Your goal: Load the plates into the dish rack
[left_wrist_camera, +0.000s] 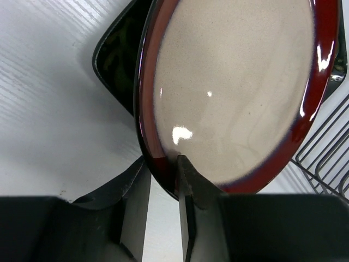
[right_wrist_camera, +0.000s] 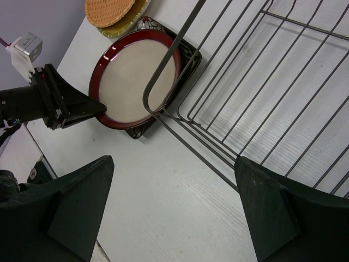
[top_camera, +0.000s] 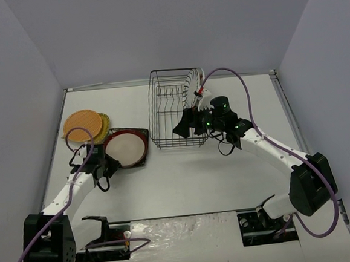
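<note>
From above, the dish rack sits at the back middle of the tabletop. A white plate stands on edge in the dish rack's far right corner. Just left of the dish rack, the red-rimmed cream plate lies on the dark square plate. Farther left of the dish rack, the orange plate rests on the yellow-green plate. The left claw is at the cream plate's side away from the dish rack. The right claw hangs over the dish rack's near right part.

The left wrist view shows the left claw clamped on the cream plate's red rim, one finger on top and the other below it.

In the right wrist view, the right claw's fingers stand wide apart with nothing between them, above the dish rack's near wire edge.
</note>
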Robot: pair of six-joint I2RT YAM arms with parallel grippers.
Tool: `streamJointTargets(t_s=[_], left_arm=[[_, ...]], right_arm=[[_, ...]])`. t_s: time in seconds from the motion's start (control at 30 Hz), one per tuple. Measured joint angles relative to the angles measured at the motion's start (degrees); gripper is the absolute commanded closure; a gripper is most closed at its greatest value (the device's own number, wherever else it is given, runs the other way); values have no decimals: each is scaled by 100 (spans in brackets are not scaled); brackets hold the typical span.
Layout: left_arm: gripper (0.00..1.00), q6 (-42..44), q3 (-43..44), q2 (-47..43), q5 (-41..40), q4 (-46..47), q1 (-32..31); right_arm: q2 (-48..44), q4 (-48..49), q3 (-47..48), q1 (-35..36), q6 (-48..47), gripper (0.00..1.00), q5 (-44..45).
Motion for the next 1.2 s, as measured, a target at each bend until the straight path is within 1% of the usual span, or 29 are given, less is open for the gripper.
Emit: streamJointTargets(t_s=[0.13, 0.23, 0.43, 0.53, 0.87, 1.07, 1.2], left_arm=[[96, -92, -11, -297, -107, -199, 49], [99, -70, 20, -648, -215, -565, 48], [100, 130, 474, -1125, -479, -1286, 50], [100, 322, 751, -1244, -623, -1492, 48], [100, 705, 1084, -1430, -752, -1934, 145], [100, 820, 1447, -1434, -820, -2024, 172], [100, 845, 1792, -1434, -858, -2053, 172]], right_arm=[[-27, 2, -2, 0, 2, 11, -11], [-27, 2, -2, 4, 15, 11, -33], [-3, -3, 46, 111, 116, 11, -157], [133, -10, 274, 285, 176, 11, -224], [1164, 183, 1259, 903, 496, 11, -463], [1930, 274, 1811, 1051, 781, 11, -626], [2273, 349, 2079, 1067, 980, 11, -685]])
